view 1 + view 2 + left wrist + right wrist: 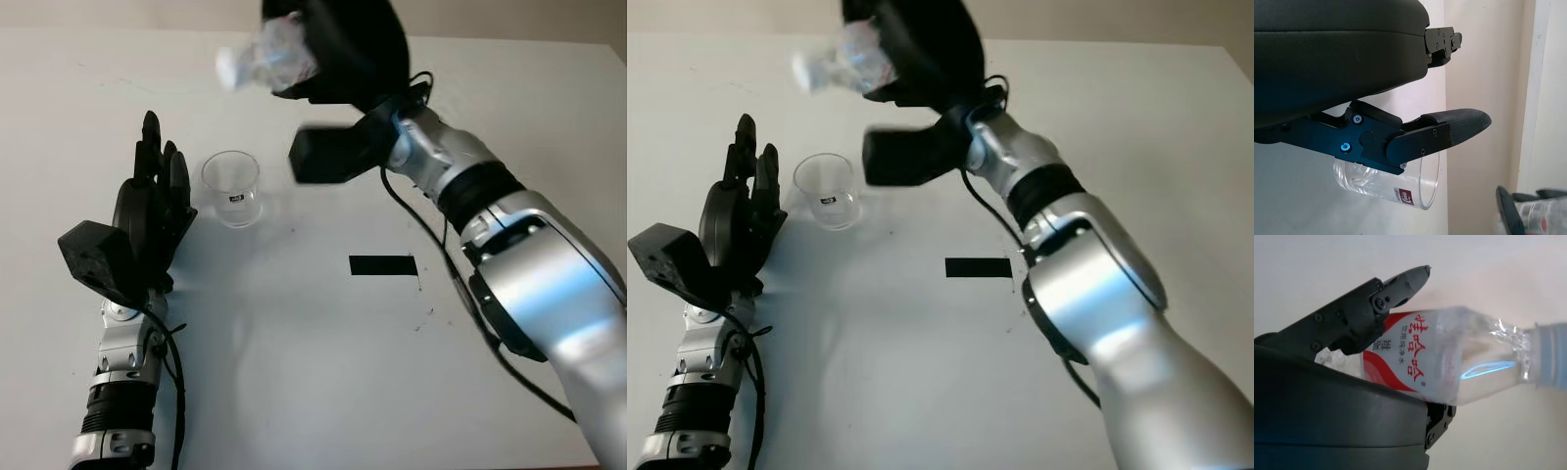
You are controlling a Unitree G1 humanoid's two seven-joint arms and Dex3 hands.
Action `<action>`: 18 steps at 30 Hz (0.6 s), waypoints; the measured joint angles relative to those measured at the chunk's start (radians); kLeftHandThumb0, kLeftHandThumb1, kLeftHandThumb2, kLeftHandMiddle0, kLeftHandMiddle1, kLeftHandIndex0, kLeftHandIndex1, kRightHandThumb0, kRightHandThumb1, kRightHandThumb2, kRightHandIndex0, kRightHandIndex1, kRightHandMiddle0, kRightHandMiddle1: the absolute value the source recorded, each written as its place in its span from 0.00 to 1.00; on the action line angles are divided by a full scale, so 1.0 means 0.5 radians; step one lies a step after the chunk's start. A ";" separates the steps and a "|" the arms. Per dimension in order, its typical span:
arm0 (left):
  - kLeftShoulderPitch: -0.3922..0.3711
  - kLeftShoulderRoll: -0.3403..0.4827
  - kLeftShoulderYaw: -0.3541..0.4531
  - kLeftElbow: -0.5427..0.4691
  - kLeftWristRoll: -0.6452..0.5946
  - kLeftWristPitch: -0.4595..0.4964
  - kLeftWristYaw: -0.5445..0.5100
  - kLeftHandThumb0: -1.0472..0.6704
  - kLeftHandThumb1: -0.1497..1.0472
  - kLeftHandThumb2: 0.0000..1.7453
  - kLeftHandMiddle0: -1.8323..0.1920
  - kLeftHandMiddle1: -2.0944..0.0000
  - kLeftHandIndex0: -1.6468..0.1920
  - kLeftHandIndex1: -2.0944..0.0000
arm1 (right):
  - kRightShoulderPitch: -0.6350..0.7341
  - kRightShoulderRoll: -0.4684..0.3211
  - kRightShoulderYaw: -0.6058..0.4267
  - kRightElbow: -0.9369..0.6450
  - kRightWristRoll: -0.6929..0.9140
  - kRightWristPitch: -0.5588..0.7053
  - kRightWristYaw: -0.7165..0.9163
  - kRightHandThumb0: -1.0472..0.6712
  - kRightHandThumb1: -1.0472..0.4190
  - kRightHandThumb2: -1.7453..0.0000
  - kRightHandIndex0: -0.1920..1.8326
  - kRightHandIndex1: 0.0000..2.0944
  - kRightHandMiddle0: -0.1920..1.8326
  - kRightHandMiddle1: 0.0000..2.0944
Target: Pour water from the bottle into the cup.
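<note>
Right hand (328, 49) grasps the bottle (265, 57), raised above the white table (294, 372) at the far side, neck tipped left. Clear cup (232, 188) stands upright below. Left hand (152, 201) released, just left of the cup.

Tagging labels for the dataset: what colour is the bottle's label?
Red and white, on the bottle in the right hand; clearest in the right wrist view.

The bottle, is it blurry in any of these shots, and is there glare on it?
Left eye view: bottle in the right hand is smeared by blur. Right wrist view: label reads sharp, with a bright bluish glint on the plastic near the neck.
</note>
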 measured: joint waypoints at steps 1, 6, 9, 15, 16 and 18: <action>0.000 0.001 0.001 0.000 -0.001 -0.001 -0.001 0.20 1.00 0.39 0.95 0.98 0.96 0.98 | 0.054 0.001 -0.071 -0.036 0.099 0.007 0.127 0.49 0.00 0.93 0.65 1.00 0.56 1.00; 0.001 0.003 0.002 0.000 -0.003 -0.002 -0.004 0.20 1.00 0.39 0.95 0.97 0.96 0.98 | 0.366 -0.010 -0.268 -0.393 0.338 0.178 0.457 0.49 0.00 0.92 0.59 1.00 0.54 1.00; 0.001 0.005 0.002 0.000 0.001 -0.002 -0.004 0.20 1.00 0.40 0.95 0.97 0.96 0.97 | 0.614 -0.033 -0.331 -0.744 0.407 0.284 0.582 0.51 0.00 0.91 0.60 1.00 0.53 1.00; 0.004 0.006 0.001 -0.001 0.003 0.001 0.000 0.20 1.00 0.40 0.95 0.97 0.97 0.98 | 1.081 -0.121 -0.465 -1.545 0.568 0.731 0.863 0.52 0.00 0.90 0.58 1.00 0.49 1.00; 0.005 0.006 0.000 -0.002 0.003 0.003 0.000 0.20 1.00 0.40 0.95 0.97 0.97 0.98 | 1.139 -0.138 -0.488 -1.654 0.596 0.797 0.897 0.53 0.00 0.89 0.60 1.00 0.50 1.00; 0.010 0.006 0.000 -0.008 0.002 0.006 0.000 0.20 1.00 0.40 0.95 0.97 0.97 0.97 | 1.236 -0.167 -0.541 -1.838 0.632 0.896 0.945 0.52 0.00 0.88 0.64 1.00 0.53 1.00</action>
